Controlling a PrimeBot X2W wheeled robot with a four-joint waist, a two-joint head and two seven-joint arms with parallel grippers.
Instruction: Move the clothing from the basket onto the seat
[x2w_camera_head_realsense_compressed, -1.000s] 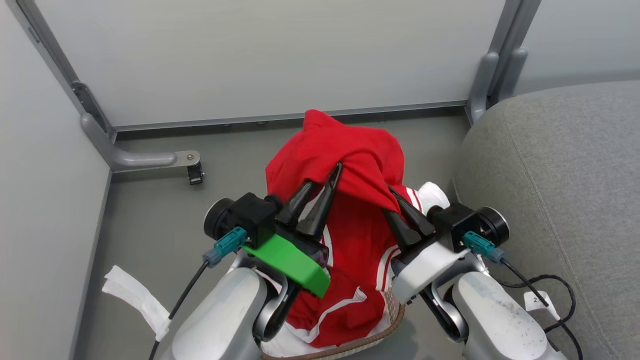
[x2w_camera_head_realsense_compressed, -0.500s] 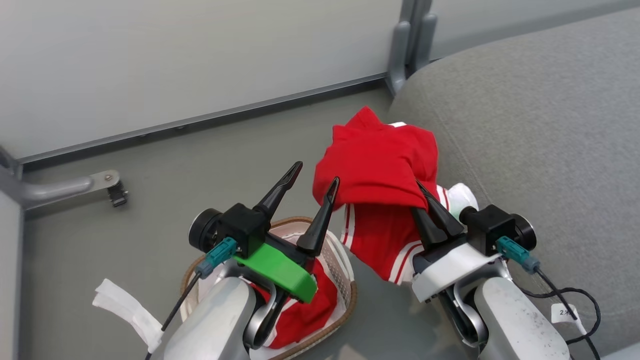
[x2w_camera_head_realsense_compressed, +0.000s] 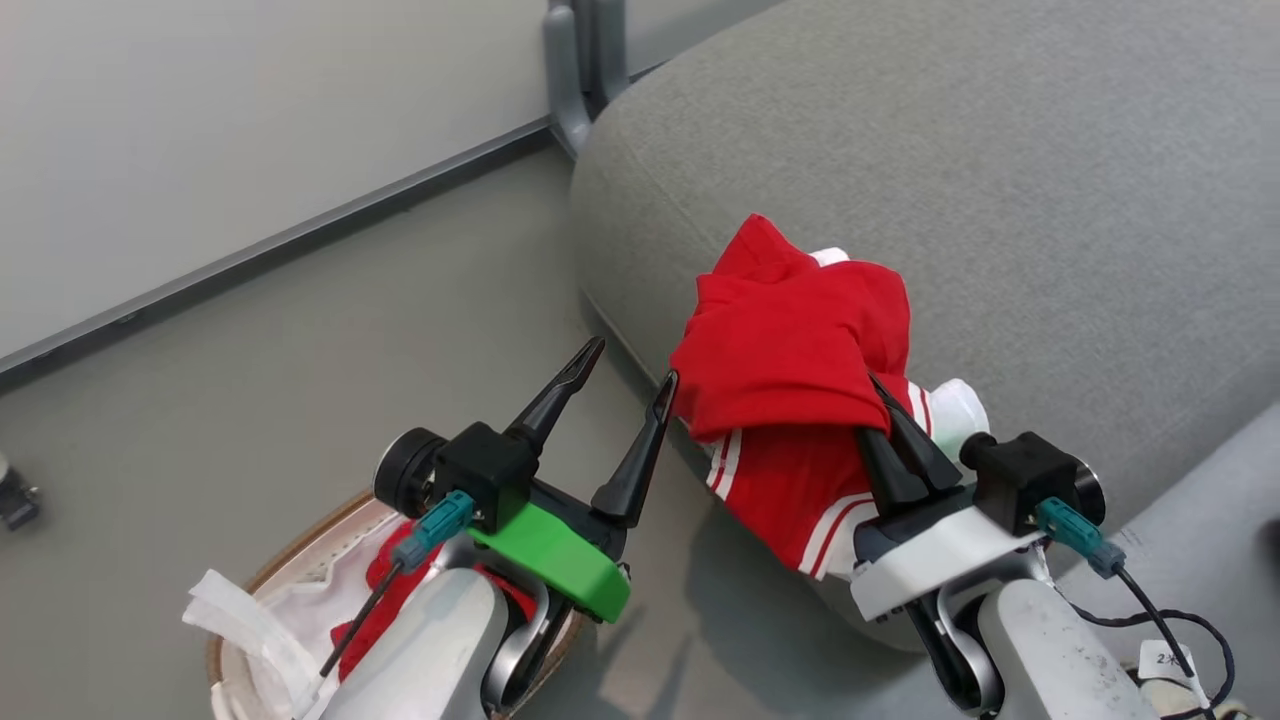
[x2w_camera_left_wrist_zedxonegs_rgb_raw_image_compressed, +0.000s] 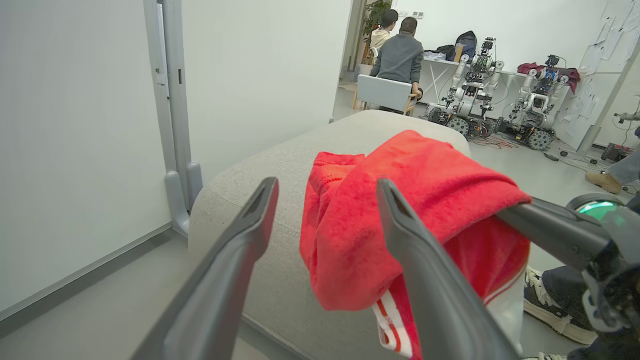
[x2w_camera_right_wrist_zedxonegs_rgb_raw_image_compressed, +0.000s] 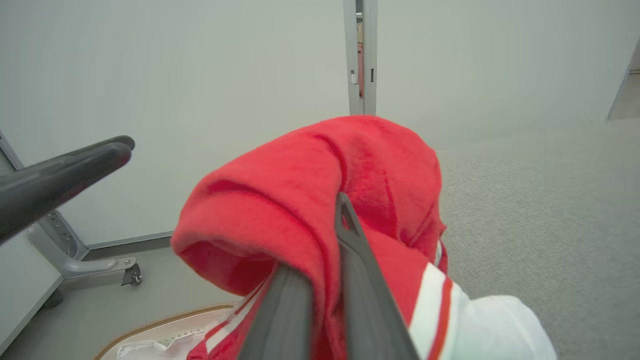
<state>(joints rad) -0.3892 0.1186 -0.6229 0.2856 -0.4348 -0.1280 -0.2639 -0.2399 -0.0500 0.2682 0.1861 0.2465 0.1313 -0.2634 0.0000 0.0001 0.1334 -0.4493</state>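
My right gripper (x2w_camera_head_realsense_compressed: 885, 420) is shut on a bright red garment with white stripes (x2w_camera_head_realsense_compressed: 790, 350). The garment hangs bunched over the fingers, above the front left edge of the large grey seat (x2w_camera_head_realsense_compressed: 1000, 200). In the right wrist view the red cloth (x2w_camera_right_wrist_zedxonegs_rgb_raw_image_compressed: 310, 190) drapes over my shut fingers (x2w_camera_right_wrist_zedxonegs_rgb_raw_image_compressed: 350, 260). My left gripper (x2w_camera_head_realsense_compressed: 636, 360) is open and holds nothing, just left of the garment. The white basket with the brown rim (x2w_camera_head_realsense_compressed: 290, 535) sits on the floor at the lower left, partly hidden by my left arm. More red clothing (x2w_camera_head_realsense_compressed: 385, 580) lies in it.
A white partition wall with a grey post (x2w_camera_head_realsense_compressed: 575, 90) stands behind the seat's corner. Its caster foot (x2w_camera_right_wrist_zedxonegs_rgb_raw_image_compressed: 131, 274) rests on the grey floor. White liner (x2w_camera_head_realsense_compressed: 300, 610) shows in the basket. Seated people (x2w_camera_left_wrist_zedxonegs_rgb_raw_image_compressed: 400, 55), other robots (x2w_camera_left_wrist_zedxonegs_rgb_raw_image_compressed: 470, 100) and a shoe (x2w_camera_left_wrist_zedxonegs_rgb_raw_image_compressed: 545, 295) lie beyond the seat.
The camera has swung right. My right gripper has carried the red garment from above the basket over to the seat's edge. My left gripper let go of the garment and stands open.
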